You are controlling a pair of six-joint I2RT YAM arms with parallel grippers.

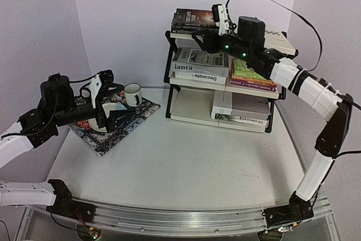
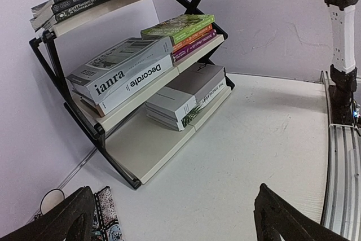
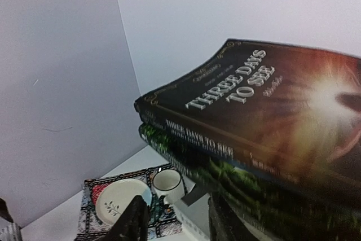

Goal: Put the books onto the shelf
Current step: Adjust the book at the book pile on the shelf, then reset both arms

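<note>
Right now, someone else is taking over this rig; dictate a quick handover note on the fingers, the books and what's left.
Left gripper: fingers open, empty, above the placemat.
Right gripper: fingers open, empty, beside the dark books on the top tier of the shelf.
Middle tier: ianra, Decorate, colourful paperbacks. Bottom tier: pale books.
Done: no book visible on the table.
Left: probably only backing the right arm away.

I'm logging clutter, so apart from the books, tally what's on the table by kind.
Shelf: 1
Placemat: 1
Mug: 1
Plate: 1
Total: 4
</note>
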